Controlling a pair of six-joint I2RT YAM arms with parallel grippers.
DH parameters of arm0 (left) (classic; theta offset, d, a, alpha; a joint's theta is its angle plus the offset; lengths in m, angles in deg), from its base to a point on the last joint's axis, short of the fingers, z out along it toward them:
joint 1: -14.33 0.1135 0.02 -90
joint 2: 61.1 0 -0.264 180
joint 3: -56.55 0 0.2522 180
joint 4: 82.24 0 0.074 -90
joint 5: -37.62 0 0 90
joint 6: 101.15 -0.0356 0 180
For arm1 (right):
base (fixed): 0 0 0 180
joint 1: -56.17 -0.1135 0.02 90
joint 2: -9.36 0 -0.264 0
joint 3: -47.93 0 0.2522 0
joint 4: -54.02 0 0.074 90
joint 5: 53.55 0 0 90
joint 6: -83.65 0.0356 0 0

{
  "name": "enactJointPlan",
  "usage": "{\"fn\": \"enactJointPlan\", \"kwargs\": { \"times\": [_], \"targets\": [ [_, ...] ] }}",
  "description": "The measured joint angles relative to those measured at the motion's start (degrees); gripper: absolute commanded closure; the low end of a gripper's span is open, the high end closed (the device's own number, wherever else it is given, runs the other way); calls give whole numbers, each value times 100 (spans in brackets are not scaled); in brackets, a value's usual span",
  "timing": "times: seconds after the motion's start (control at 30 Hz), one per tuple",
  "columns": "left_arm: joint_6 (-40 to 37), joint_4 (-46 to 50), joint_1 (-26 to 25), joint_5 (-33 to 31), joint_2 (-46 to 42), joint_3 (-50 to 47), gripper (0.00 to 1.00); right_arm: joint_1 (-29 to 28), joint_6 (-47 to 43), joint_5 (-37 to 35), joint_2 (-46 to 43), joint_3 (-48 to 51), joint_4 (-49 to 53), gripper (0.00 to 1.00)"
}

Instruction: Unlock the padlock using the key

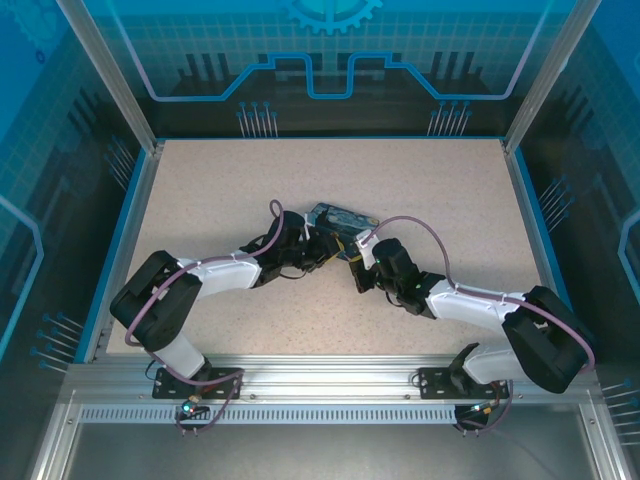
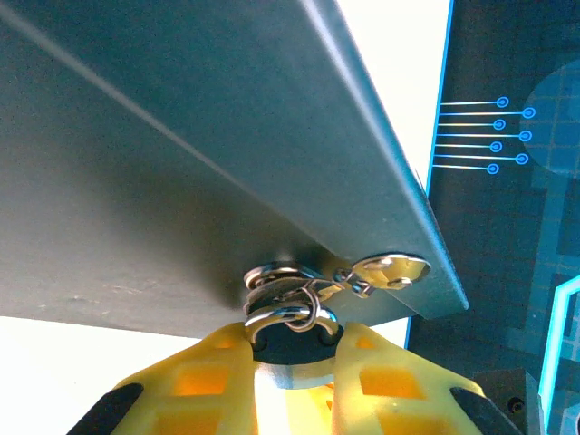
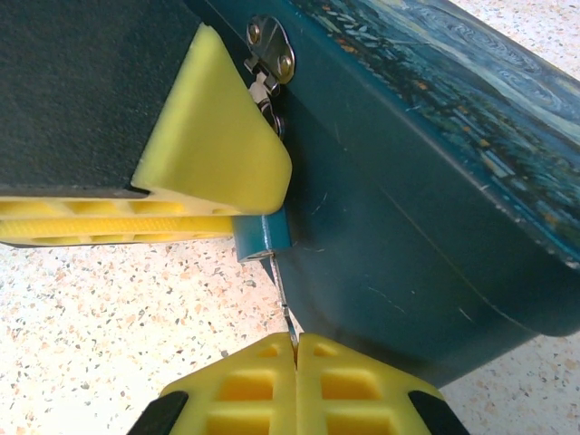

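Observation:
The padlock [image 2: 283,314] hangs by its silver shackle from rings on a hasp plate [image 2: 391,269] on the box's dark side. My left gripper [image 2: 292,349] is shut on the padlock's body, a yellow finger on each side. In the right wrist view the padlock's bluish body [image 3: 263,237] pokes out under a left finger [image 3: 213,154]. The key [image 3: 284,304], a thin metal blade, runs from my right gripper [image 3: 295,343] up to the underside of the padlock. The right gripper is shut on the key. In the top view both grippers [image 1: 330,245] [image 1: 362,262] meet at the box's near side.
The dark-blue Starry-Night-print box [image 1: 340,215] lies mid-table on the speckled tabletop [image 1: 430,190]; its side wall [image 3: 408,199] stands right beside both grippers. Blue enclosure walls [image 1: 560,150] ring the table.

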Motion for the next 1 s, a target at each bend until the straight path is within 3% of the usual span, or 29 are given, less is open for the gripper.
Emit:
{"fn": "enactJointPlan", "kwargs": {
  "times": [1.0],
  "targets": [
    [11, -83, 0, 0, 0, -2, 99, 0, -9, -37, -111, 0, -61, 100]
  ]
}}
